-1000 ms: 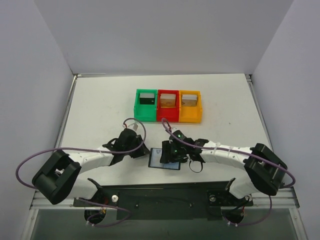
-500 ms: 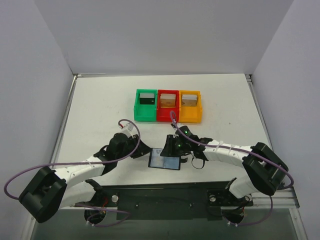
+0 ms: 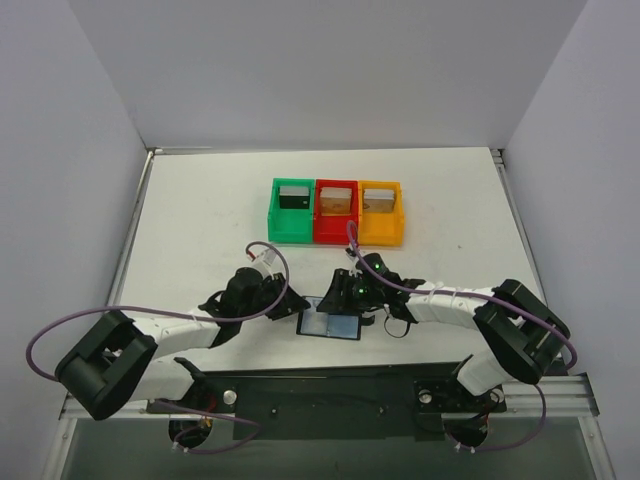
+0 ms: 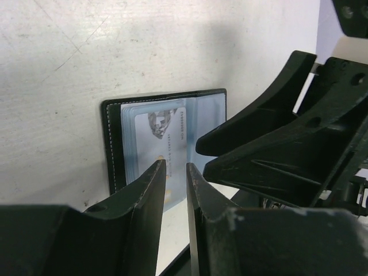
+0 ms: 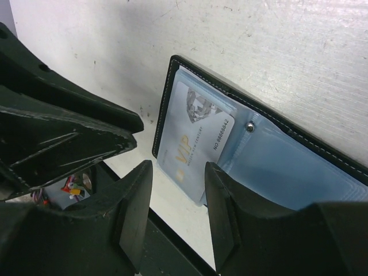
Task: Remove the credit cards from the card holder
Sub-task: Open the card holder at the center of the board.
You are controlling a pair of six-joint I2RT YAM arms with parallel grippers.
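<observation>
Checking card holder (image 3: 330, 324): lying open, inside up, flat on the worktop (image 3: 200, 220) near the front edge, between both arms. Hovering left gripper (image 4: 175, 167) at the near-left flap, fingers a narrow slit apart, gripping nothing. Hovering right gripper (image 5: 178, 169) over the skewed VIP card (image 5: 195, 135), fingers wider apart, also empty. Suggesting: pinning the black flap with the left fingers, nipping the card's free edge with the right, sliding it flat along the clear sleeve (image 5: 276, 172), avoiding lifting the holder.
</observation>
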